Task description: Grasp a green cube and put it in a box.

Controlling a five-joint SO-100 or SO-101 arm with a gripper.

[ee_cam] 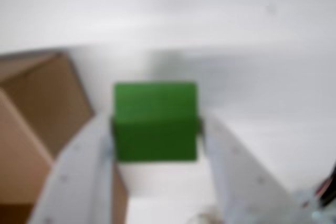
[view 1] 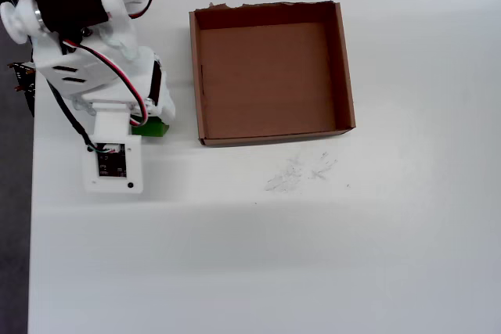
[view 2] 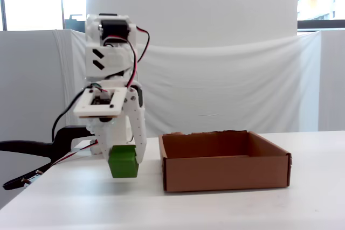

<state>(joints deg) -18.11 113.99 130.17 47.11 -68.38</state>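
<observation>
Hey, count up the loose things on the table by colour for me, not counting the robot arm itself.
Green: 1, the green cube, held between the fingers of the gripper.
Brown: 1, the box, an open cardboard tray with nothing inside it.
Total: 2

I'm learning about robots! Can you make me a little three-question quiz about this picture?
1. True or false: the small bright-green cube is already inside the shallow brown cardboard box.
2. What holds the cube? A) the white pincer B) nothing
3. In the overhead view, the cube is on the box's ____ side.

Key:
1. False; it sits outside, and the box is empty.
2. A; a finger presses each side.
3. Left.
</observation>
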